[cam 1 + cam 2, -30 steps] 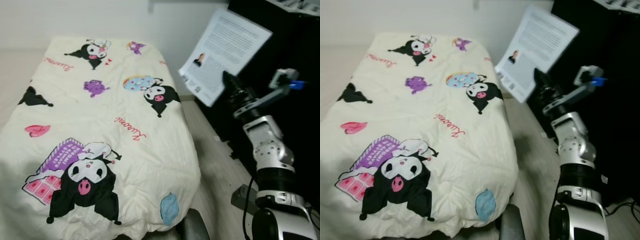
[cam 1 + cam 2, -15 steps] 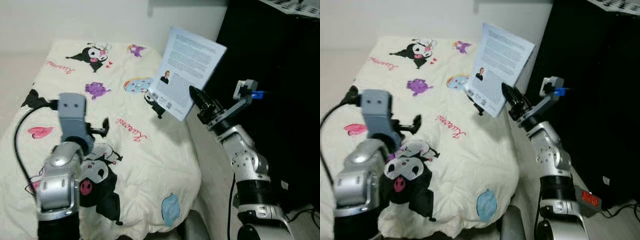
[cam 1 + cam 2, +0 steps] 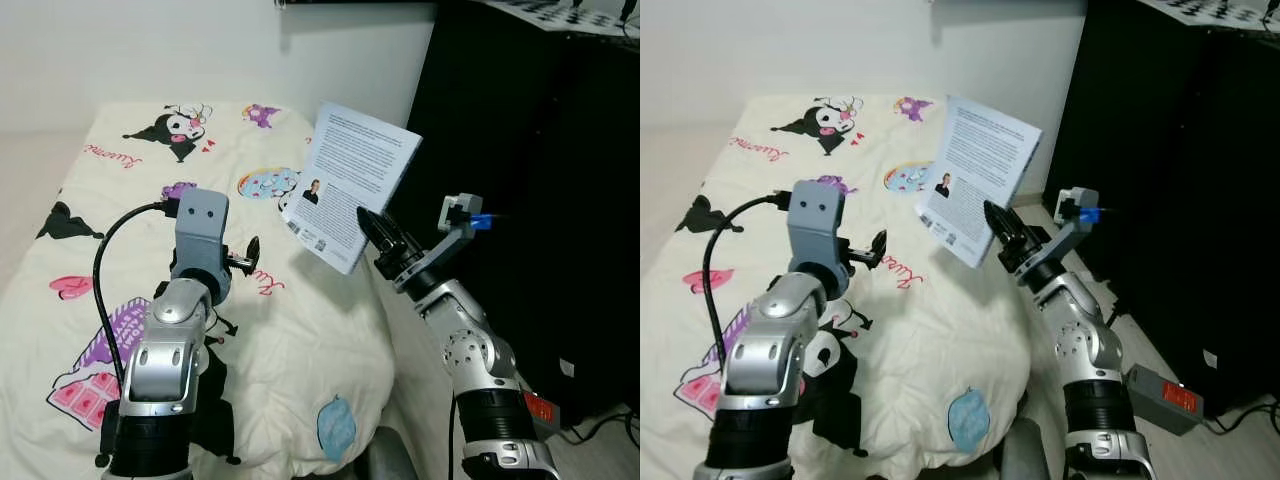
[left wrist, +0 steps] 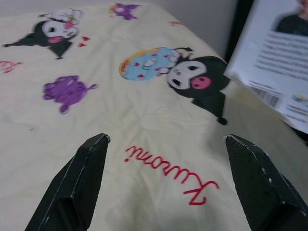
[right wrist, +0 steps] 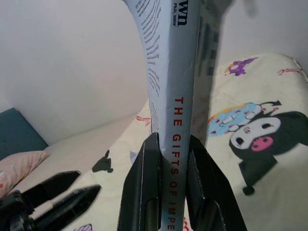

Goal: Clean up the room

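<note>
Bedroom corner first: a bed [image 3: 300,330] with a cream Kuromi-print blanket [image 3: 120,200] takes up the left and middle, a white wall stands at the far end, and a tall black cabinet [image 3: 540,150] closes off the right, with a narrow strip of floor between bed and cabinet.

Your right gripper [image 3: 385,240] is clamped on the paperback book [image 3: 350,185], both fingers squeezing its lower spine edge. You can see in the right wrist view how the spine [image 5: 175,96] runs straight up out of the fingers [image 5: 144,192]. The book stands nearly upright, long axis tilted up and slightly to the far right, back cover facing you, hanging in the air over the bed's right edge.

Your left gripper [image 3: 248,258] hovers above the blanket with its fingers [image 4: 82,178] spread wide and nothing between them. It sits just to the left of the book and lower, so it is the free hand, and the book's near corner lies right of it.

Open room is mostly leftward over the bed. To the right the cabinet front is near, so I would judge a swing that way needs care with the book's upper far corner.
</note>
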